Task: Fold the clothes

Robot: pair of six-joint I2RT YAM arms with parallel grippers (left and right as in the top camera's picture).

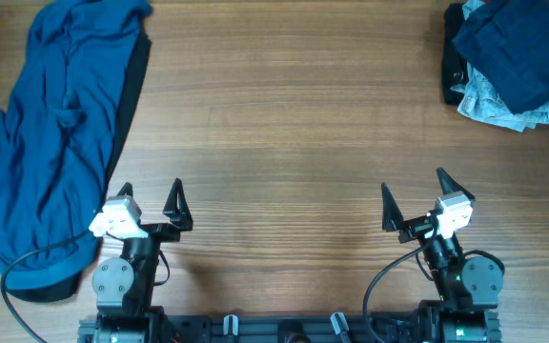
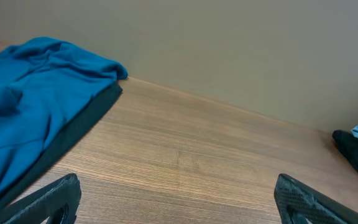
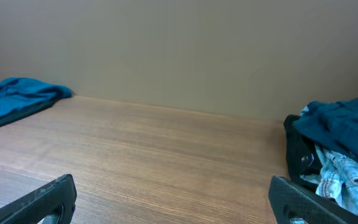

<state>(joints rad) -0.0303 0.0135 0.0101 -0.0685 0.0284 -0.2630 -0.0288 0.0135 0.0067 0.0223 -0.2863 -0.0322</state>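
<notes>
Along the left edge of the wooden bench (image 1: 284,114) a large blue garment (image 1: 50,143) lies rumpled and unfolded. It runs from the far corner down to the near side, and a dark layer (image 1: 133,81) shows under its right edge. A black cable (image 1: 27,262) loops across its near end. Just right of that end sits the left tool (image 1: 151,193), fingers spread wide and gripping nothing. Well apart to the right, by the same front edge, the right tool (image 1: 415,189) is likewise spread wide with nothing between its fingers. In the far right corner a heap of clothes (image 1: 518,48) is bunched up, dark navy on top. Pale denim (image 1: 503,110) pokes out at its near side and a black piece (image 1: 451,67) lies at its left.
</notes>
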